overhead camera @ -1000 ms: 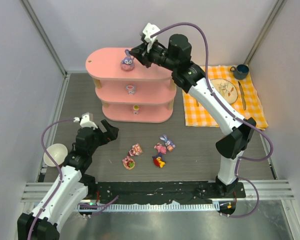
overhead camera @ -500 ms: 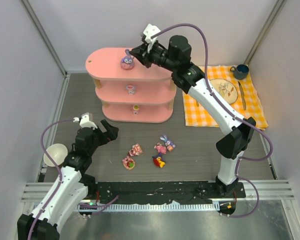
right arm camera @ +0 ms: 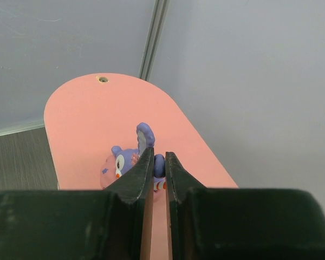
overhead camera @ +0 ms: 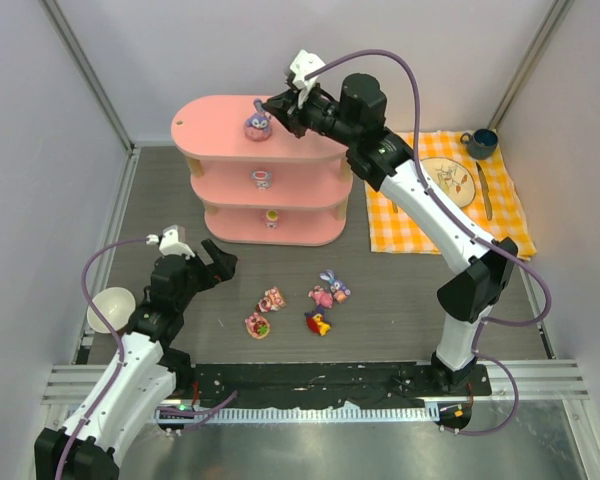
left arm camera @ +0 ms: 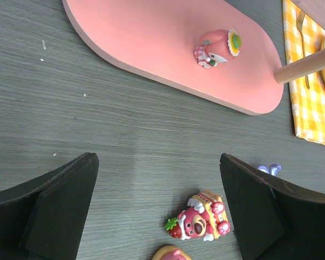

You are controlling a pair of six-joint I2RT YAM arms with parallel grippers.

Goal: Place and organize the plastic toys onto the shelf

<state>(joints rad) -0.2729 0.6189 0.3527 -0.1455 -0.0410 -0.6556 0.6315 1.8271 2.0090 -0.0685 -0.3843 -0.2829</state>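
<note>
The plastic toys are split between the shelf [overhead camera: 210, 125] and the table [overhead camera: 400, 300]. The pink shelf stands toward the far edge of the table, left of centre, and has three oval boards with one toy on each. A purple bunny [overhead camera: 257, 122] stands on the top board, a small pink-and-white figure [overhead camera: 262, 178] on the middle board, and a pink one with a yellow hat [overhead camera: 271, 216] on the bottom board.

More toys lie on the table in front of the shelf, toward the near edge. They are a pink bear-like figure [overhead camera: 271, 299], a round pink one [overhead camera: 257, 325], a red-yellow-purple one [overhead camera: 318, 322], and a pink and blue-purple bunny cluster [overhead camera: 330, 290]. I cannot tell whether that cluster is one toy or two touching.

The right gripper [overhead camera: 273, 104] reaches over the top board from the right. Its jaws are narrow, and a purple part of the bunny sits pinched between their tips while the bunny rests on the board. The left gripper [overhead camera: 220, 262] hangs over the table near the left edge with its jaws spread wide and nothing between them.

One white bowl [overhead camera: 110, 308] lies at the left edge. One orange checked cloth [overhead camera: 430, 235] lies by the right edge. It carries one plate [overhead camera: 448, 180], one blue cup [overhead camera: 480, 143], one knife [overhead camera: 485, 190] and one fork [overhead camera: 393, 205].
</note>
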